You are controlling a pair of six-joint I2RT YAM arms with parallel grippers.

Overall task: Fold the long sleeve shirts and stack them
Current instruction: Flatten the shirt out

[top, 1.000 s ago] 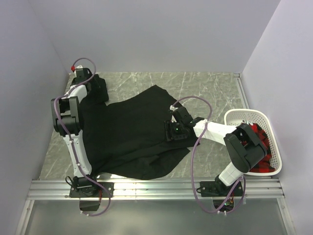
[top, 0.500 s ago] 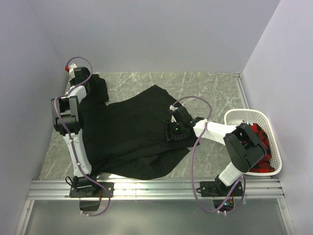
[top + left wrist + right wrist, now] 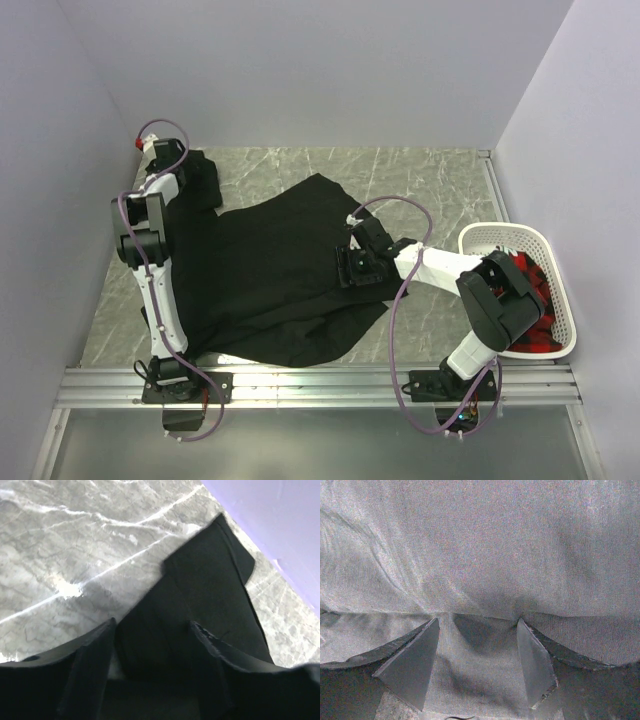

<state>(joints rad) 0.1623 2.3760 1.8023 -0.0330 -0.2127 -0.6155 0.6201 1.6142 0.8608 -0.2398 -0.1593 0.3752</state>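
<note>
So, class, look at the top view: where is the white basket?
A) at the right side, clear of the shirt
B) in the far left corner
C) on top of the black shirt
A: the basket sits at the right side, with a gap between it and the shirt spread in the middle.

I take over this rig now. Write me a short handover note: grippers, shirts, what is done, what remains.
Left gripper: open, over a sleeve end of the black shirt at the table's far left corner.
Right gripper: open, low over the shirt's right edge.
Shirt: spread on the table, not folded. White basket at right holds red and dark cloth.
Done: no fold, no stack in view.
To do: fold this shirt, start the stack.
</note>
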